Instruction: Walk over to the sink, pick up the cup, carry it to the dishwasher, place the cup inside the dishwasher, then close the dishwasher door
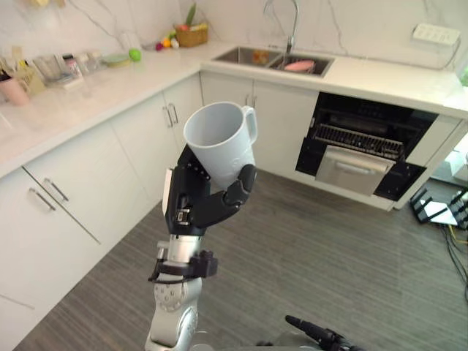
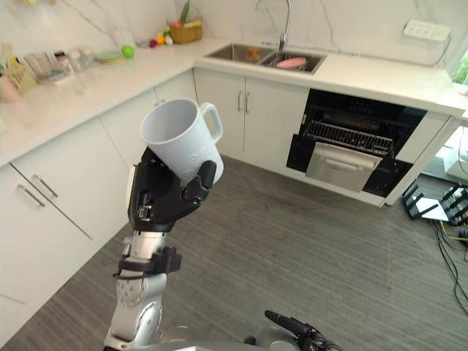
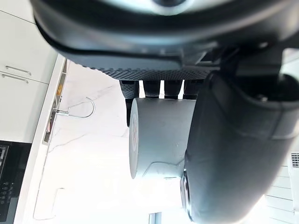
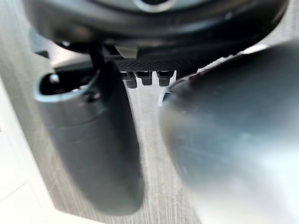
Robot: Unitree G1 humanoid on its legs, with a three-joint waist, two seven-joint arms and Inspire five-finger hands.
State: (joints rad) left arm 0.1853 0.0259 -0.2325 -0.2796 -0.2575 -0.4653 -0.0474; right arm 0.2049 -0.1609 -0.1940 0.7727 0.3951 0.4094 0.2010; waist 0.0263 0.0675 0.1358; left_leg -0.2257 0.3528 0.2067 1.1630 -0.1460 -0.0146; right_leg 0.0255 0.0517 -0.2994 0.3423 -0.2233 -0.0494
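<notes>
Aloft, left robot hand (image 1: 197, 201) clamped round white cup (image 1: 219, 146), wide floor (image 1: 314, 248) ahead, dishwasher (image 1: 365, 139) well apart, seemingly open.

Wht cup (image 1: 219, 146), blk L hand (image 1: 196, 203)

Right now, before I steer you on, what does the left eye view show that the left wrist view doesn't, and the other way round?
Left eye view: the dishwasher with its door lowered and its rack in sight, the grey floor leading to it, and the handle and open mouth of the cup. Left wrist view: from close, the fingers curled behind the cup's wall and the thumb across it. Both: the cup held in the left hand, and the faucet.
</notes>
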